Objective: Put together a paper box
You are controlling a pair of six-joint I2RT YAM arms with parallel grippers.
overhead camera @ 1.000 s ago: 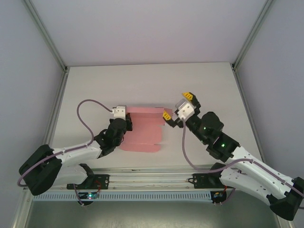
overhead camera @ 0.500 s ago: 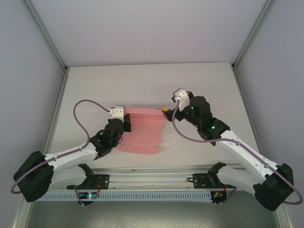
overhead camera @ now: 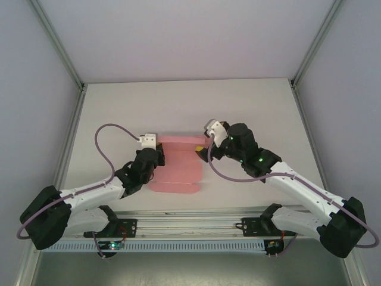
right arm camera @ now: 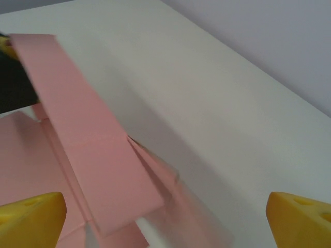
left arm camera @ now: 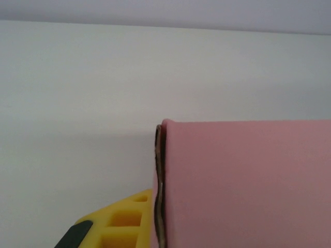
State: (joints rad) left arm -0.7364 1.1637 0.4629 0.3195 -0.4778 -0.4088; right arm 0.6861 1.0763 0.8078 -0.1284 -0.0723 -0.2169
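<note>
Table (overhead camera: pixel 262 107): L gripper (overhead camera: pixel 161 156) holds paper box (overhead camera: pixel 178 173) flap up.

Paper box (left arm camera: pixel 243 181): cropped at your left wrist view's right and bottom edges. Left gripper (left arm camera: pixel 158 217): one finger (left arm camera: pixel 121 225) cropped, the other behind the card. Right gripper (right arm camera: pixel 165 219): fingertips (right arm camera: pixel 31 219) cropped; nearest flap blurred.

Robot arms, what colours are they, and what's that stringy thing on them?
Both are white tubes with chunky black joints. The left arm and the right arm each carry a looping purple cable that runs up to a small white block at the wrist. The fingers are bright yellow plastic with square hollows. Tiny green lights glow on the right arm.
</note>
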